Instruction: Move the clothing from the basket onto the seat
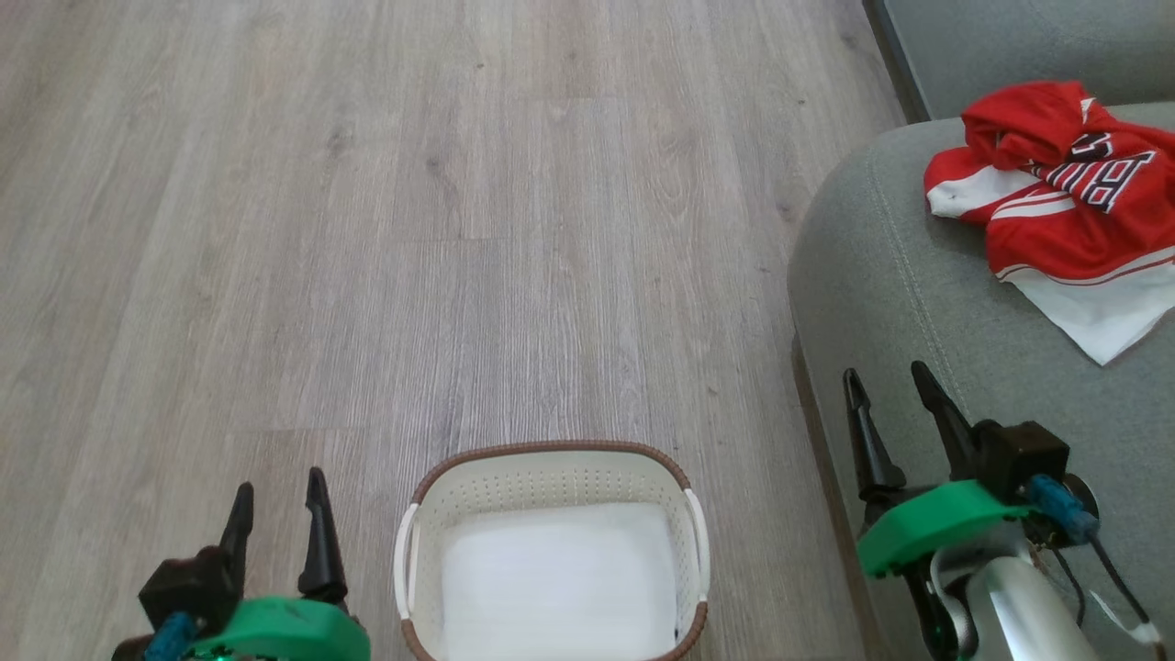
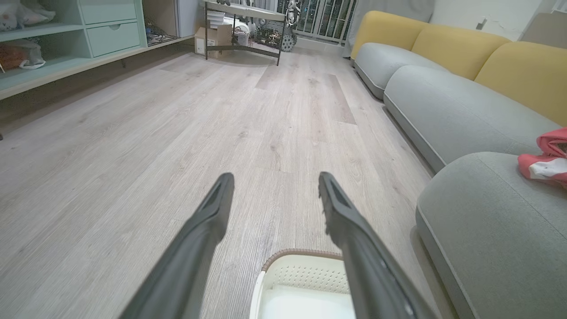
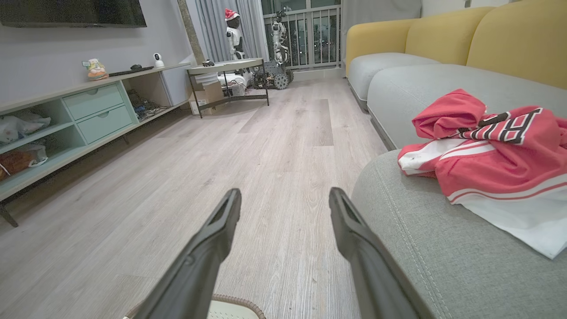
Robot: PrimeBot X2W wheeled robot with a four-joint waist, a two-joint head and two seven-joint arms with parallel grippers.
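Pale grey wood-look floor (image 1: 459, 229) spreads across the room, and the basket (image 1: 551, 452) stands on it at the lower middle of the head view, its flat white bottom in plain sight. Left of the basket, near its white side handle, the left pincer (image 1: 280, 480) hangs above the boards with its two dark fingers parted and nothing between them. In the left wrist view the basket's brown rim shows low down between those fingers. Right of the basket, the right pincer (image 1: 885, 371) hovers at the front edge of the seat (image 1: 900, 303), its fingers likewise apart and holding nothing. The seat, a grey cushion with a stitched seam, lies right of the basket with a strip of floor between them. Farther right of the basket, on top of the seat, the clothing (image 1: 1065, 202) lies in a crumpled heap: red cloth with white stripes, a white panel spread toward the near side, and dark lettering outlined in white facing up. Neither pincer touches it.
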